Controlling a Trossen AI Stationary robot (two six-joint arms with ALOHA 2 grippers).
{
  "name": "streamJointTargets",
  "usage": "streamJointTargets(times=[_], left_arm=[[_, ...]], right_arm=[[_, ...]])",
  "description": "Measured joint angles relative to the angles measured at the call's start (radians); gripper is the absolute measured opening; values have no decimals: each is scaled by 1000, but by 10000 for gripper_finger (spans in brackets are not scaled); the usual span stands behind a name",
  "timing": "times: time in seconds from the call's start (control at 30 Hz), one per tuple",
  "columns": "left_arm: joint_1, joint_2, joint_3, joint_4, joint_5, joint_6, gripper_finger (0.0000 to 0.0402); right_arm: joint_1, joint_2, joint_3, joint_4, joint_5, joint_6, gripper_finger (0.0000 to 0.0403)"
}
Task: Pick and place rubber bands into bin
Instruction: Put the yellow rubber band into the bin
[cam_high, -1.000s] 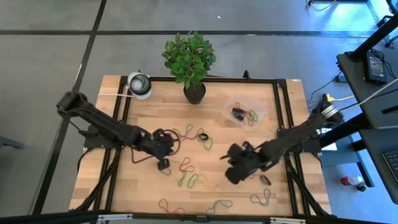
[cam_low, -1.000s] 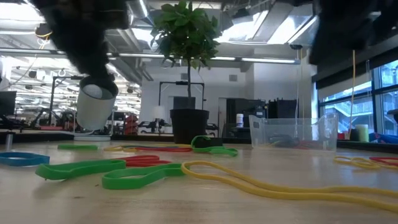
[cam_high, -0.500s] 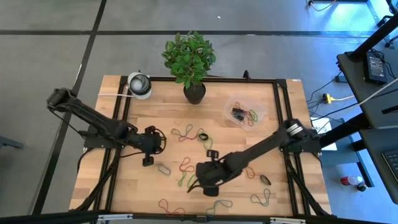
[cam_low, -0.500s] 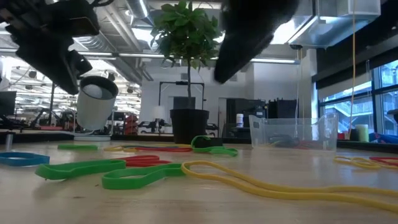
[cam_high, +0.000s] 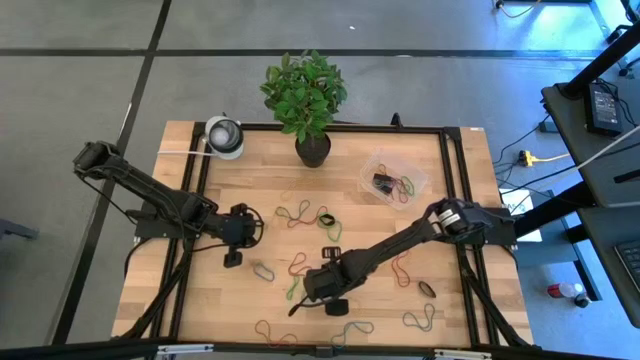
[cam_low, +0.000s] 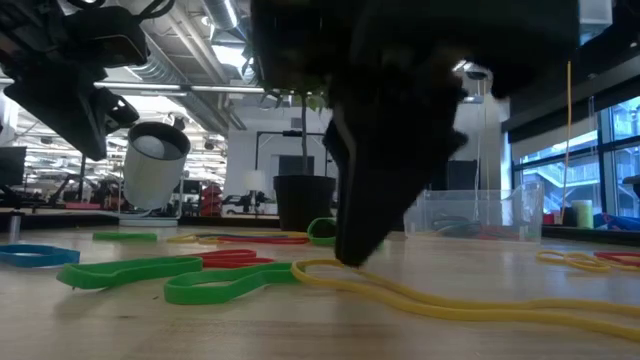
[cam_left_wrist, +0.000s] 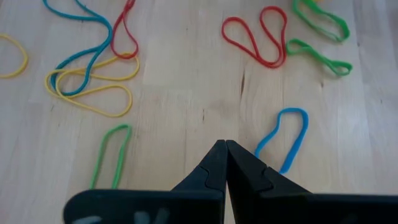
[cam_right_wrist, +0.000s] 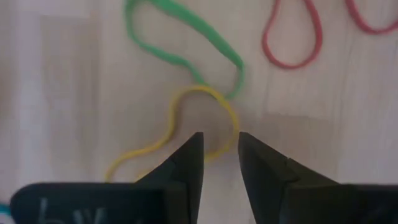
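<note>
Many rubber bands lie loose on the wooden table. My right gripper points down, open, low over a yellow band next to a green one; its fingertips stand on either side of the yellow loop's end. In the high view it is near the table's front middle. My left gripper hangs shut above the left half of the table, holding nothing, a blue band just beyond it. The clear bin stands at the far right with a few bands inside. My right gripper comes from above with one fingertip on each side of the yellow band's rounded end. The band lies flat on the table. I cannot tell whether the fingers touch it.
A potted plant stands at the far middle and a round white-and-grey object at the far left. More bands lie along the front edge and at the right. A black frame rims the table.
My right gripper has swept toward the table's left and near edges and come down low over the yellow and green bands, rolling as it went. My left gripper has drawn back a little toward the table's left edge.
</note>
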Motion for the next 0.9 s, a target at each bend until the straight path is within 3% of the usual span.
streamJointTargets(times=[0.17,0.33,0.47,0.63,0.9], left_arm=[[0,0,0,1,0,0,1],[0,0,0,6,0,19,1],[0,0,0,6,0,19,1],[0,0,0,25,-1,11,1],[0,1,0,117,-10,9,1]], right_arm=[[-3,21,2,-9,21,38,76],[-5,19,2,-13,25,120,14],[-6,-7,-3,-37,17,213,8],[-5,-121,-2,-91,27,332,3],[1,-348,-26,-222,178,333,2]])
